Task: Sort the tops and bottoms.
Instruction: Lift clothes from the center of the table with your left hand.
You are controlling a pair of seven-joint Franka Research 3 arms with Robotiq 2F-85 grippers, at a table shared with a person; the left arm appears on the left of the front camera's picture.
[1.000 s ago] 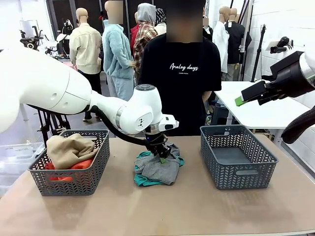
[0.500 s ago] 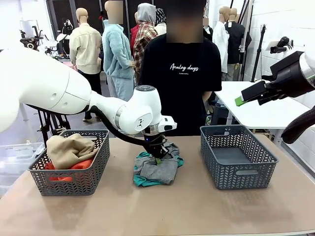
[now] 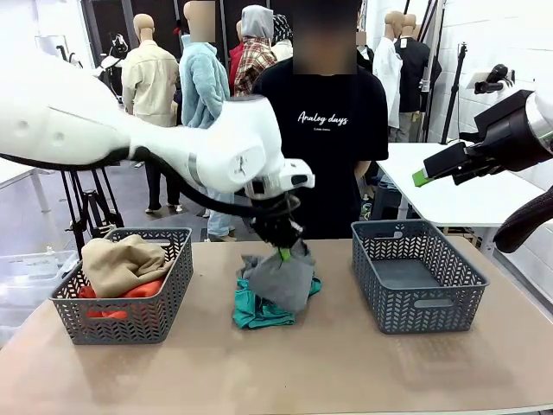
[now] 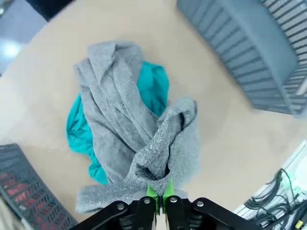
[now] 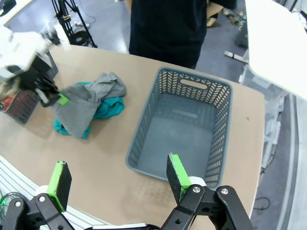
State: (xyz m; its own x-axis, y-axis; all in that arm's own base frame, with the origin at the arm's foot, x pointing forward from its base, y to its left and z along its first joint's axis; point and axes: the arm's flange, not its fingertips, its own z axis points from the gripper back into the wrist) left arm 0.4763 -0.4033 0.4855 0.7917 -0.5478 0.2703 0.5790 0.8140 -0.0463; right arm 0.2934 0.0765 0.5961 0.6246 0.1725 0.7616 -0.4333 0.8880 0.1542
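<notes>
The front camera sits at the robot's edge of the counter (image 3: 363, 372), facing across it toward the person (image 3: 324, 147). The left wrist camera looks steeply down, close above the grey top (image 4: 115, 115); the right wrist camera looks down from high up, sharing that top and the grey basket (image 5: 146, 120) with both

Grey top (image 3: 283, 281) hanging, teal top (image 3: 255, 313) beneath
</notes>
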